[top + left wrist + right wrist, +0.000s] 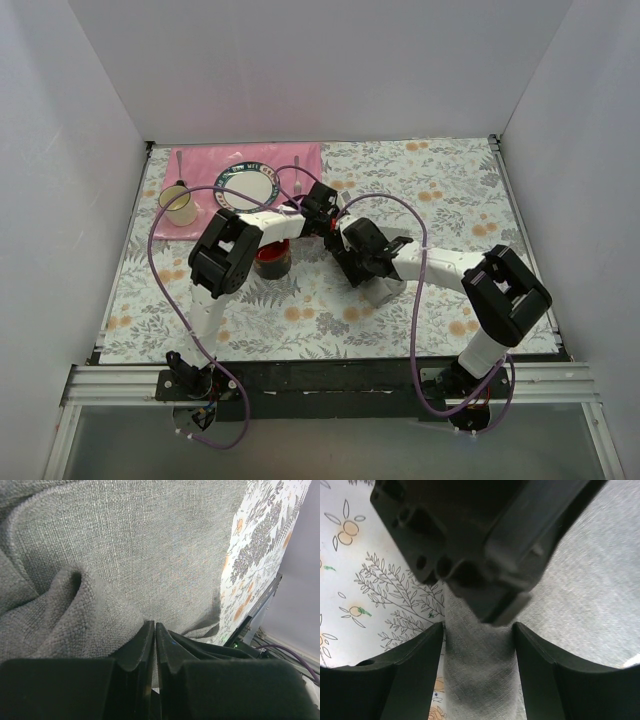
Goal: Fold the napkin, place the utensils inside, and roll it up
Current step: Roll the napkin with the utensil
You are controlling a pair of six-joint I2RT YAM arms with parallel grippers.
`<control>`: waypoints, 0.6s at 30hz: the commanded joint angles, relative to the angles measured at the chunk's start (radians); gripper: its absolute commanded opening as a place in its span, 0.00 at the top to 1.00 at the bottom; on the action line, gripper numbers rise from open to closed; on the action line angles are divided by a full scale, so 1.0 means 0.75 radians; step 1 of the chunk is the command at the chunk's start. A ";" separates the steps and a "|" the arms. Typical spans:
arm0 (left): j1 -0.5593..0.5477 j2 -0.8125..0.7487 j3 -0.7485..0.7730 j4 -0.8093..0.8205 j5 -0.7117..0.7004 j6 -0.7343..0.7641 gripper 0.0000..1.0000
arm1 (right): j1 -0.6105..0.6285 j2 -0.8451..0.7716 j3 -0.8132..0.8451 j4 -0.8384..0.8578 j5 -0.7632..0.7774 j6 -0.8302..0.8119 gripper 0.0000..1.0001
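Note:
The grey napkin (150, 545) fills the left wrist view, bunched in a fold at the left. My left gripper (154, 625) is shut on its edge, with a thin layer of cloth between the pads. In the right wrist view a pulled-up strip of the napkin (477, 655) runs between the spread fingers of my right gripper (479, 627), which is open, just below the left gripper's body (485, 540). In the top view both grippers (325, 205) (347, 240) meet mid-table and hide most of the napkin. A slim utensil (297, 178) lies right of the plate.
A pink placemat (200, 165) at the back left bears a plate (246, 187) and a cream mug (180, 205), with another slim utensil (179, 168) by the mug. A red and dark round object (272, 258) sits under the left arm. The tablecloth (450, 190) is floral.

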State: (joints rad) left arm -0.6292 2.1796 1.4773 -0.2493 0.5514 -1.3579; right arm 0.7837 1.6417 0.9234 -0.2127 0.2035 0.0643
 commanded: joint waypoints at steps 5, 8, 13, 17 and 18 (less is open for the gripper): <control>0.021 0.066 0.024 -0.152 -0.038 0.039 0.94 | 0.004 0.057 -0.112 0.161 -0.085 0.135 0.33; 0.021 0.056 0.049 -0.173 -0.042 0.043 0.94 | -0.010 0.079 -0.151 0.159 -0.065 0.194 0.51; 0.021 -0.034 0.094 -0.220 -0.111 0.043 0.90 | -0.030 0.032 -0.284 0.228 -0.110 0.292 0.80; 0.027 -0.118 0.182 -0.265 -0.195 0.039 0.78 | -0.059 -0.004 -0.370 0.312 -0.236 0.364 0.92; 0.029 -0.141 0.198 -0.279 -0.220 0.037 0.75 | -0.067 -0.011 -0.394 0.363 -0.263 0.378 0.94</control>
State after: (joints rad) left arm -0.6235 2.1834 1.5585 -0.3786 0.5049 -1.3502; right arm 0.7532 1.6005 0.7433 0.1001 0.1379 0.2344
